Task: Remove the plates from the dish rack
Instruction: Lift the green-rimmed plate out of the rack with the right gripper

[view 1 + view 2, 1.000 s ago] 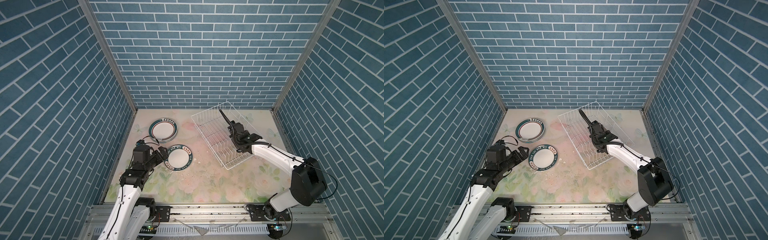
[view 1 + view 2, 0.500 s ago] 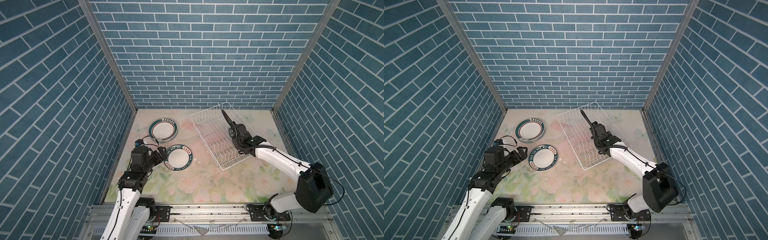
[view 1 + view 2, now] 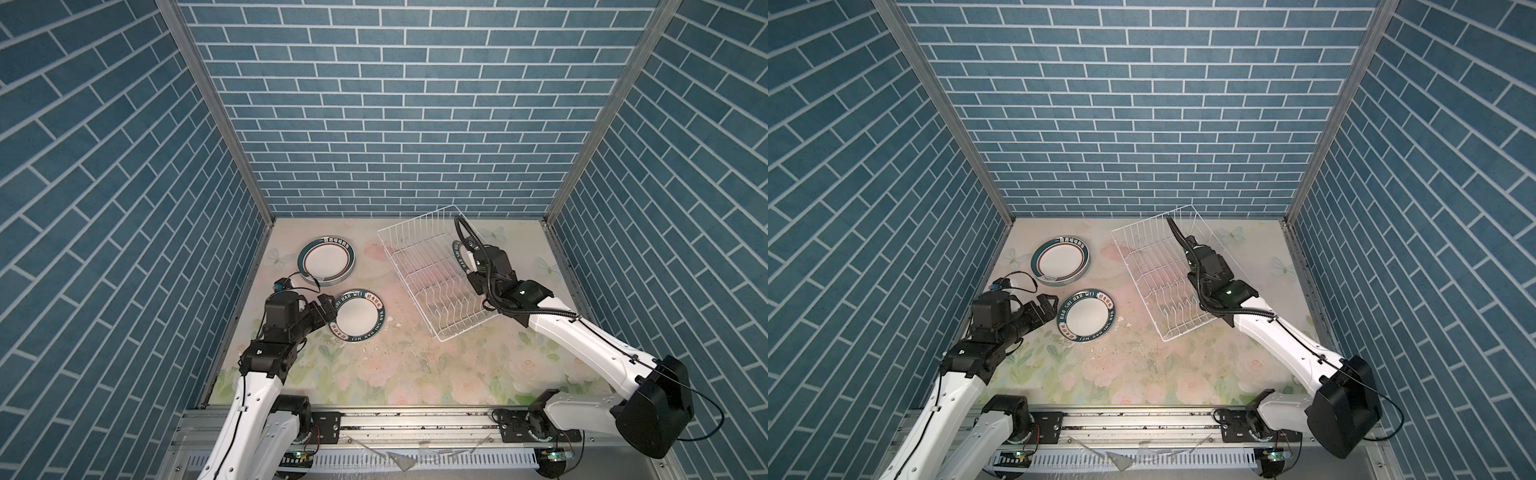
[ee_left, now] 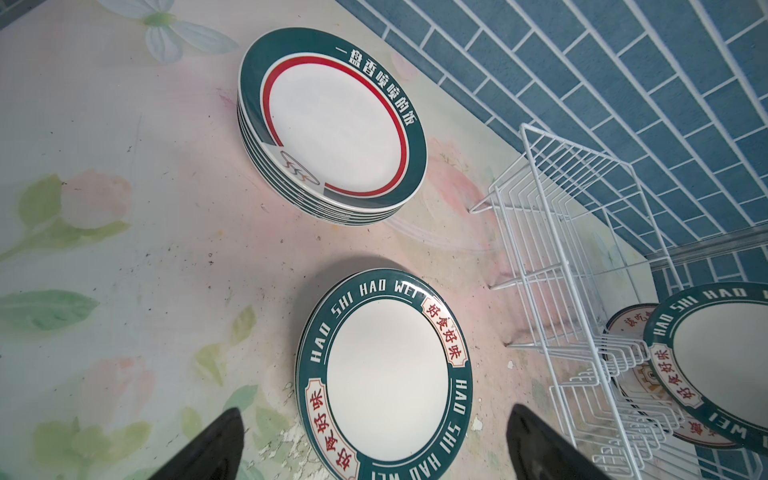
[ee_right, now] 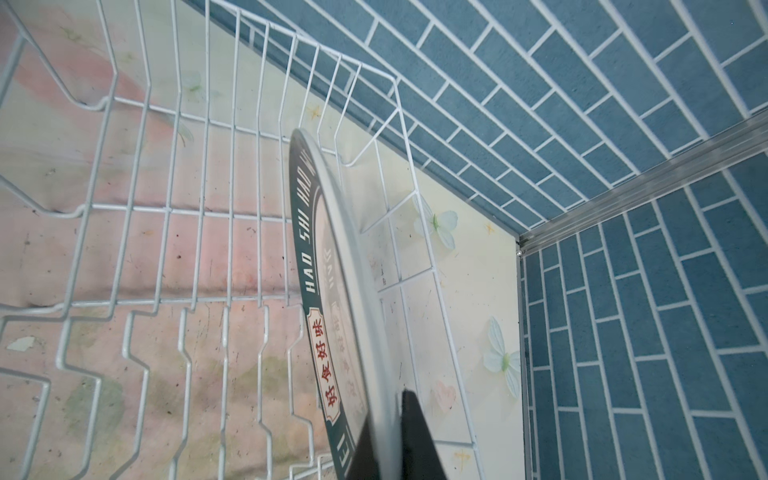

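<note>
White wire and green-rimmed china fill the floor here. Well to the left of the dish rack (image 3: 415,266), the left gripper (image 3: 325,304) hangs low with its jaws spread wide and nothing between them. It is right at the edge of the lettered stack (image 3: 357,316), a short pile of plates marked HAO SHI HAO WEI. Farther back, also left of the rack, the red-ringed stack (image 3: 327,261) is taller and lies flat on the flowered tabletop (image 3: 415,386). The rack sits at an angle, most of its slots bare. At its right end the right gripper (image 5: 388,440) is clamped on the rim of the held plate (image 5: 332,266), which is lifted on edge over the rack. Just behind it, the red-character plate (image 4: 627,328) is in the rack.
</note>
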Available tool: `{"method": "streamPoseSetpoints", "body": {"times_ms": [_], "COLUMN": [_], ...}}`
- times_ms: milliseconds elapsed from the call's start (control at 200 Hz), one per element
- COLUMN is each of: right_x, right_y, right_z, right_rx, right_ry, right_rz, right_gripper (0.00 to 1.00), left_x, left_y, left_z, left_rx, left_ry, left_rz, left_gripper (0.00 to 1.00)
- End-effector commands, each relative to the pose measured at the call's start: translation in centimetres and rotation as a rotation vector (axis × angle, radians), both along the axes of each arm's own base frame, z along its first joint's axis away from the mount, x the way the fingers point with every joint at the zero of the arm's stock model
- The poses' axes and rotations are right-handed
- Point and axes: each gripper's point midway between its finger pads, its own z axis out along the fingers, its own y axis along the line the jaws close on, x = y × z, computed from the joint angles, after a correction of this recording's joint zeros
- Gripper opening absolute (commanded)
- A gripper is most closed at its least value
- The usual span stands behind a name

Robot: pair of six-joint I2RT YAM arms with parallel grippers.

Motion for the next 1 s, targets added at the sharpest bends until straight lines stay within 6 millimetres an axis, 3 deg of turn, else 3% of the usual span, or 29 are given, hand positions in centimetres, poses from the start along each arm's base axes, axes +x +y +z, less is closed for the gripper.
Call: {"method": "streamPoseSetpoints", "body": {"times_ms": [0, 150, 370, 535, 995], "right_x": [0.0, -0.5, -2.3, -3.2, -4.2], "right_y": [0.8, 1.7, 3.2, 4.3, 7.4], "right_z": [2.6, 5.7, 9.3, 9.4, 6.7], "right_rx": [0.021, 0.115, 0.385, 0.587, 1.033], "right_ry": [-0.108, -0.200, -0.310, -0.312, -0.113], "right_rz": [0.042, 0.090, 0.194, 0.233, 0.242], "right_gripper": [0.00, 0.00, 0.00, 0.00, 0.00], "left_x": [0.0, 0.0, 0.4, 0.8, 1.5], "left_y": [-0.5, -0.9, -2.1, -3.3, -5.5], "left_z": [0.0, 0.3, 1.6, 2.6, 5.0], "left_rx": [0.002, -0.003, -0.041, -0.090, -0.196], "left_ry": [0.010, -0.002, -0.062, -0.121, -0.257], "left_rz": [-0.039, -0.060, -0.120, -0.174, -0.270], "left_gripper": [0.99, 0.99, 0.99, 0.99, 0.99]}}
